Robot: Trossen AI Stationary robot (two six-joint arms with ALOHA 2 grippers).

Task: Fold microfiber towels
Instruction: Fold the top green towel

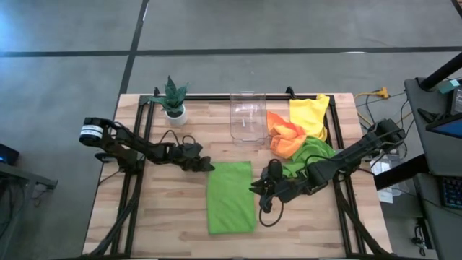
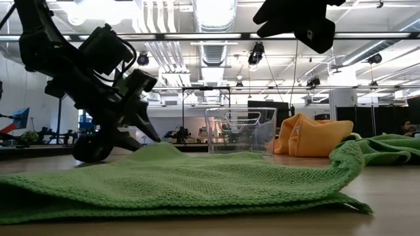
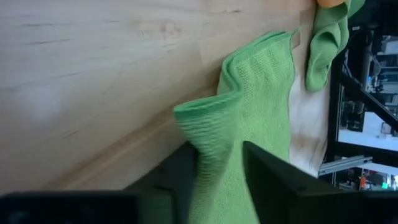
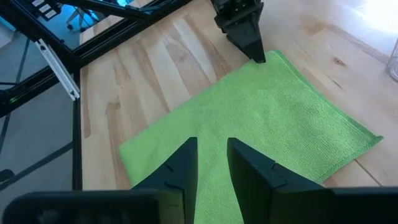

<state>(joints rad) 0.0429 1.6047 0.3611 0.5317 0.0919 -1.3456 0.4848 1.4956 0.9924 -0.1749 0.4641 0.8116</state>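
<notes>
A lime green towel (image 1: 232,196) lies flat on the wooden table (image 1: 151,209), at the lower centre of the overhead frame, in a tall rectangle. The left gripper (image 1: 207,165) sits at the towel's upper left corner. In the left wrist view its fingers (image 3: 273,180) are closing on that corner, which rises in a raised fold between them. The right gripper (image 1: 255,189) hovers over the towel's right edge. In the right wrist view its fingers (image 4: 252,171) stand a narrow gap apart above the cloth, with nothing visibly between them; whether it grips is not clear.

To the upper right of the overhead frame, a second green towel (image 1: 312,153), an orange towel (image 1: 286,135) and a yellow towel (image 1: 309,113) lie bunched together. A clear bin (image 1: 247,115) and a potted plant (image 1: 174,97) stand along the far edge.

Handling judgement: the cloth appears light, soft and limp, with a knitted surface that should not slip. It will sag and drape when lifted, so hold it at corners or along an edge, two points at once.
</notes>
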